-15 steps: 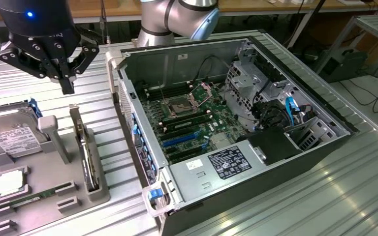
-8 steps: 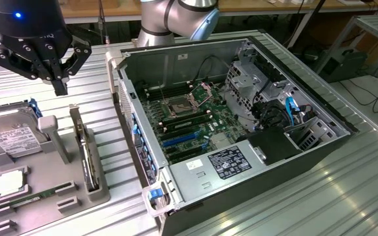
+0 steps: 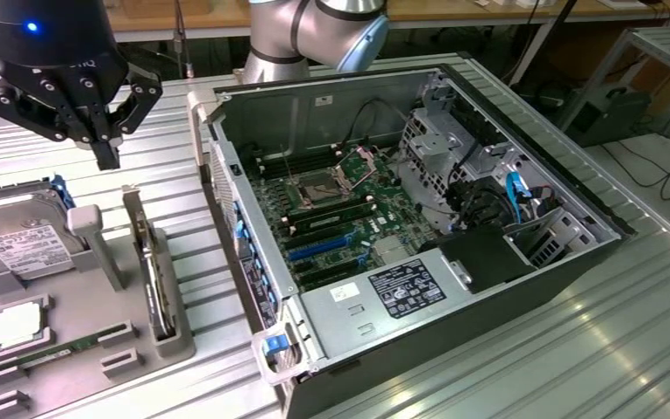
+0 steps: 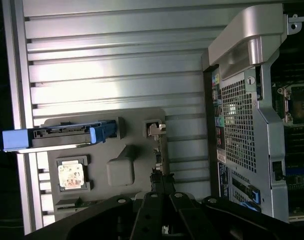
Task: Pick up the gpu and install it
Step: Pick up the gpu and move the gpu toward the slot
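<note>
Working pickup step, not yet grasping. Hovering with tool fully shut, empty, over bench. Spotting gpu standing edgewise in grey holder, 6 o'clock from tool, exterior view. Probably needing opening, then aligning over card edge.

Lower edge of the gpu hidden inside the grey holder

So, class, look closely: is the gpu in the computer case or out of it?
Out. The gpu stands on edge in the grey holder beside the case, whose side is open.
</note>
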Controlling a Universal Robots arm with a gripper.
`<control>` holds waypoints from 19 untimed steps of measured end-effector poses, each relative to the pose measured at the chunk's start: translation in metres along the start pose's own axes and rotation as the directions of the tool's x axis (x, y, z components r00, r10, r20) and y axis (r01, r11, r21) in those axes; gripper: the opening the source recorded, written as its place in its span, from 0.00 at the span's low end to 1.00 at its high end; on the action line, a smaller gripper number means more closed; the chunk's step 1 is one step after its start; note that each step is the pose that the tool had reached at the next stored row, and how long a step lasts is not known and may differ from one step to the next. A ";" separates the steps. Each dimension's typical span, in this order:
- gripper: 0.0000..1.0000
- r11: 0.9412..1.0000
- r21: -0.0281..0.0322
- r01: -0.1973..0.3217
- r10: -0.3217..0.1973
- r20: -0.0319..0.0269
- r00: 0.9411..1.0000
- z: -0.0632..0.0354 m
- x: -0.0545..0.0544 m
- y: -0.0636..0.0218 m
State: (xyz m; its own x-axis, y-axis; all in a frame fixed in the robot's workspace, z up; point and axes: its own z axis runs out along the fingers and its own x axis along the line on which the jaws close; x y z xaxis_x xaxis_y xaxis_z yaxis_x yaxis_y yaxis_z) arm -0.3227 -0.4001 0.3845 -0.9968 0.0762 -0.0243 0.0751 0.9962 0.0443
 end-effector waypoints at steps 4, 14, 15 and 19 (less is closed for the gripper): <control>0.11 1.000 0.000 0.000 0.000 0.000 1.000 0.0000 0.000 0.0000; 0.54 1.000 0.000 0.000 0.000 0.000 1.000 0.0000 0.000 0.0000; 0.60 1.000 0.000 0.003 -0.003 0.000 1.000 0.0001 0.000 -0.0002; 0.60 0.999 -0.001 0.036 -0.036 -0.002 0.999 0.0004 0.000 -0.0018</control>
State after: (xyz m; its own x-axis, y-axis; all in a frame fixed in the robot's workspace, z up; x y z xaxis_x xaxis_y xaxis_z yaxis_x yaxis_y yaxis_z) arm -0.3227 -0.4019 0.3841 -0.9989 0.0398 -0.0244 0.0387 0.9983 0.0444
